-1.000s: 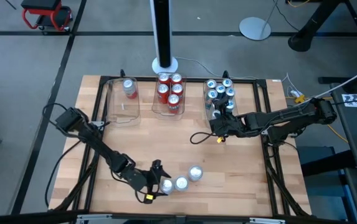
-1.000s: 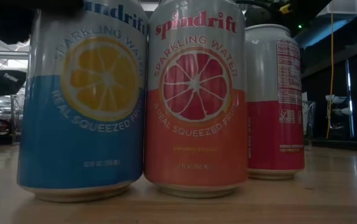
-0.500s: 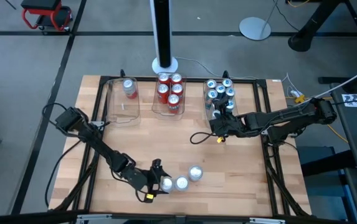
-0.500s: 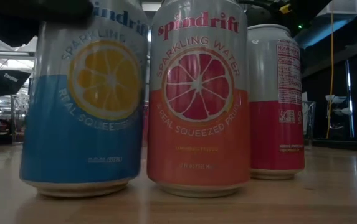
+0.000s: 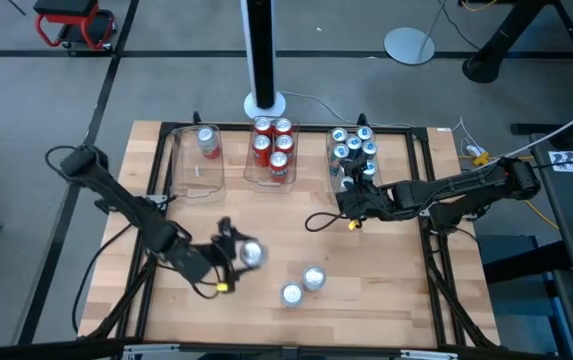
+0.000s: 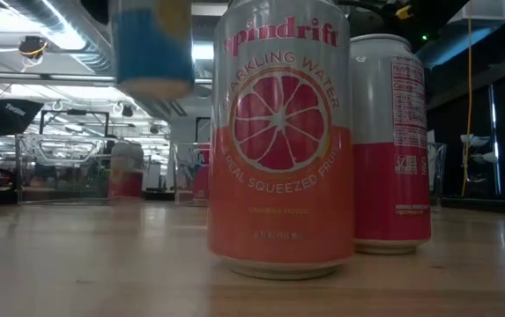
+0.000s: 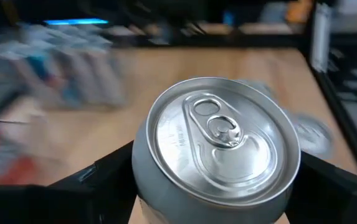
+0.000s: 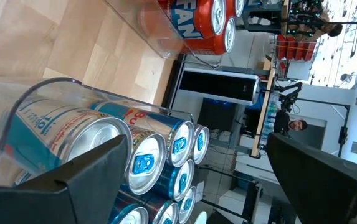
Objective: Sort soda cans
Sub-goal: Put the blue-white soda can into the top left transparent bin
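The left pincer (image 5: 238, 254) is clamped on a blue soda can (image 5: 252, 253), one finger (image 7: 100, 177) pressing each side of it; in the low view that can (image 6: 153, 44) hangs clear above the bench (image 5: 386, 290). It sits near the bench's middle, toward seven o'clock. Two more cans, the pink can (image 5: 292, 294) and the red-and-white can (image 5: 313, 278), stand touching on the wood at about five o'clock from the pincer. The right pincer (image 5: 346, 205) waits with fingers spread wide and empty at the near end of the right tray (image 5: 332, 172), around two o'clock, where blue cans (image 5: 354, 148) stand packed. The middle tray (image 5: 249, 178) holds red cans (image 5: 272, 146); the left tray (image 5: 196, 178) holds one can (image 5: 207, 141).
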Tool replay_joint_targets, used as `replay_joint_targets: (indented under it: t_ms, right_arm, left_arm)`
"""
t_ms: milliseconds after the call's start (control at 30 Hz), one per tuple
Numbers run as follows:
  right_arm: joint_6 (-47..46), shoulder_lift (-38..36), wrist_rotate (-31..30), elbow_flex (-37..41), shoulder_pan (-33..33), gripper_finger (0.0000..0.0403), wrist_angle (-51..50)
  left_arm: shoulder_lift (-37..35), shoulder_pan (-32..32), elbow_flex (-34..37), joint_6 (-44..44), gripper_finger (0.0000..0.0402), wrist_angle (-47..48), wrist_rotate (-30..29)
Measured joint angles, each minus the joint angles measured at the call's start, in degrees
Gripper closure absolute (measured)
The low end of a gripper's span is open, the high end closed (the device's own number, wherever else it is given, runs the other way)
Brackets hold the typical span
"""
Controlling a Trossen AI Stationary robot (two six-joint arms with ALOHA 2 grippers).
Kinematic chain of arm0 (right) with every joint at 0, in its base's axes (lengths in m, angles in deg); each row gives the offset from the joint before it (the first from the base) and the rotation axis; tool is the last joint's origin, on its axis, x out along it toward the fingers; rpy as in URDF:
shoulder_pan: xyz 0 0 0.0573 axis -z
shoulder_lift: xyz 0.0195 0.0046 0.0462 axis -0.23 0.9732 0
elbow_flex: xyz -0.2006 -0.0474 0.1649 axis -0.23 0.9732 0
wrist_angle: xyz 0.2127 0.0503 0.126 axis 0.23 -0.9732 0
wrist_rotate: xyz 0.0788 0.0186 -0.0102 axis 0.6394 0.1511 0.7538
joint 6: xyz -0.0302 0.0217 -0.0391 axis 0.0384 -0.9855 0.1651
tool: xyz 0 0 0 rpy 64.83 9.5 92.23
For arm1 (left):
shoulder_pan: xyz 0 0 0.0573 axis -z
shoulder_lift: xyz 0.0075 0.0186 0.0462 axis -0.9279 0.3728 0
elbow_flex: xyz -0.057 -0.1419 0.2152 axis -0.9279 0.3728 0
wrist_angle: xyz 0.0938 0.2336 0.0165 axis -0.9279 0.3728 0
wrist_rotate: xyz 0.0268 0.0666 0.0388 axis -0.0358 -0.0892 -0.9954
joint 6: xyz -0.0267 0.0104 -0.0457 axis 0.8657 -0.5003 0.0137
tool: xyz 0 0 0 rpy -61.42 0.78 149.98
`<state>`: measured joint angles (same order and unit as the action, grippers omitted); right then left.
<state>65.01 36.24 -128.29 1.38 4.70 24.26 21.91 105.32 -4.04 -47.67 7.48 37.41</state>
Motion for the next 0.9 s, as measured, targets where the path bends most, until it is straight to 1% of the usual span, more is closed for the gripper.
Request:
replay_joint_targets:
  t_ms: [100, 233, 300, 367, 533, 733, 900]
  right_arm:
    - [0.00, 0.00, 0.00, 0.00, 0.00, 0.0023, 0.05]
    - [0.00, 0.00, 0.00, 0.00, 0.00, 0.0023, 0.21]
    - [0.00, 0.00, 0.00, 0.00, 0.00, 0.0023, 0.21]
    - [0.00, 0.00, 0.00, 0.00, 0.00, 0.0023, 0.20]
    - [0.00, 0.00, 0.00, 0.00, 0.00, 0.0023, 0.22]
    - [0.00, 0.00, 0.00, 0.00, 0.00, 0.0023, 0.20]
    - [0.02, 0.00, 0.00, 0.00, 0.00, 0.0023, 0.17]
  left_arm:
    - [-5.65, -1.55, -0.02, -1.22, 0.0098, 4.18, -6.17]
    - [-12.43, -5.59, -0.05, -2.95, 0.0096, 9.39, -15.07]
    - [-15.19, -8.51, -0.08, -2.92, 0.0096, 12.46, -18.06]
    - [-17.54, -11.92, -0.09, -1.74, 0.0095, 16.51, -19.69]
    - [-21.20, -22.06, 0.24, 2.60, 0.0095, 25.55, -20.60]
    - [-22.34, -34.61, 3.58, 5.35, 0.0094, 27.28, -19.63]
    - [-22.27, -42.32, 7.33, 9.07, 0.0094, 27.94, -16.71]
